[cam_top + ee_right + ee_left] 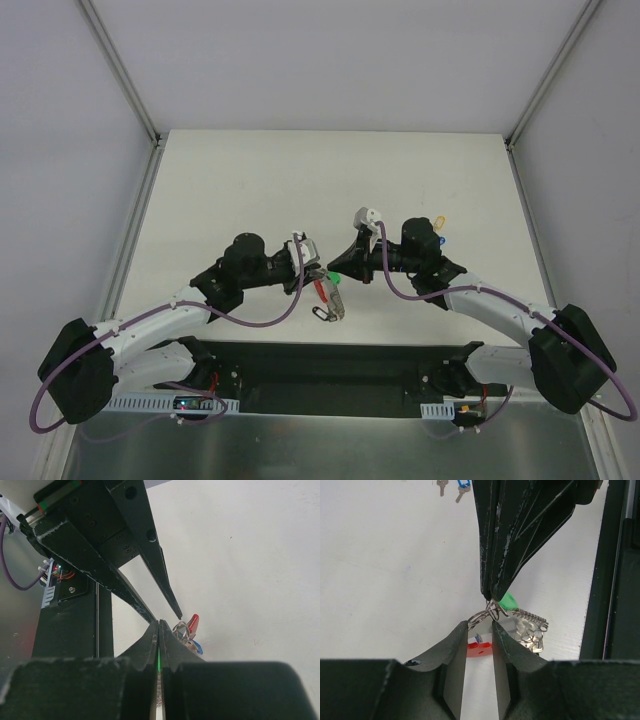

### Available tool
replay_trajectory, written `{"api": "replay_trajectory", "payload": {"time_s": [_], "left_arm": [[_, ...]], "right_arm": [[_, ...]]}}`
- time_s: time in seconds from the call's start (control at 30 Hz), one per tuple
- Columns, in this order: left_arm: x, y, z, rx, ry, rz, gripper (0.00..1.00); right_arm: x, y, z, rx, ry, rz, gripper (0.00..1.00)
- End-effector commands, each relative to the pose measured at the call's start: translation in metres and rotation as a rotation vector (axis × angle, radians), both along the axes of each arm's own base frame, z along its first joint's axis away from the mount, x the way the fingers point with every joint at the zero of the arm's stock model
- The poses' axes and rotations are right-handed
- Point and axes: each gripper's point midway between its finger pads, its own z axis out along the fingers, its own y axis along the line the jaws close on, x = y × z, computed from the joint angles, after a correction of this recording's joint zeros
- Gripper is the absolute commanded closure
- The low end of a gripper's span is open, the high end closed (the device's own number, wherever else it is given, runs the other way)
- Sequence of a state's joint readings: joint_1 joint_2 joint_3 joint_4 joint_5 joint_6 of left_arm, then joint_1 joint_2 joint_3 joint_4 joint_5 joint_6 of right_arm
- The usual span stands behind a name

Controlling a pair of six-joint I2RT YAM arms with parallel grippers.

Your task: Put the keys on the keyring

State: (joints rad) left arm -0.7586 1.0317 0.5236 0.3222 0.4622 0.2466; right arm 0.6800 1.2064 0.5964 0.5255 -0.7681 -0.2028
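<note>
The left gripper point(480, 627) filled the near edge of its own wrist view. Its two dark fingers point(456, 655) stood only a narrow gap apart and pinched the keyring point(527, 625) at their tips. The red loop point(477, 649) showed in the gap between them. The small wire ring point(482, 615) stuck out just past the tips, and the grey chain-like part trailed to the right over the white table point(385, 570).

The right gripper point(492, 596) reached in from the far side, its fingers pressed flat together at the wire ring. The green head poked out to the right of their point. The key's metal end touched the wire ring, though whether it had passed through could not be told.

In the right wrist view only a thin green line showed between the closed fingers. From above, both grippers met near the middle of the table, tip to tip, with the keyring just on the near side of them. The blue key point(443, 240) and the yellow key point(440, 221) lay side by side on the table, well off to the right, beyond the right arm.
</note>
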Motion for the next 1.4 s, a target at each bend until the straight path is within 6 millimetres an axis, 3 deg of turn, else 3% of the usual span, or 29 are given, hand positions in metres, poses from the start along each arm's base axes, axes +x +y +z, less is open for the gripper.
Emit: {"api": "replay_trajectory", "payload": {"time_s": [0.0, 0.7, 0.87, 0.9, 1.0, 1.37], "left_arm": [[-0.003, -0.009, 0.023, -0.084, -0.053, -0.035, 0.75], [-0.017, -0.008, 0.011, -0.084, 0.003, -0.061, 0.65], [-0.015, -0.009, 0.010, -0.079, 0.003, -0.044, 0.69], [-0.014, -0.009, 0.011, -0.079, 0.000, -0.040, 0.76], [-0.009, -0.008, 0.011, -0.077, -0.006, -0.014, 0.82], [-0.003, -0.011, 0.012, -0.084, -0.017, 0.012, 0.82]], "right_arm": [[0.000, 0.005, 0.036, 0.070, -0.107, 0.022, 0.99], [-0.002, 0.005, 0.037, 0.072, -0.109, 0.020, 0.99], [-0.003, 0.005, 0.038, 0.075, -0.112, 0.023, 0.99], [-0.002, 0.005, 0.038, 0.076, -0.113, 0.023, 0.99], [-0.003, 0.005, 0.038, 0.076, -0.113, 0.023, 0.99], [-0.004, 0.005, 0.040, 0.079, -0.116, 0.029, 0.99]]}}
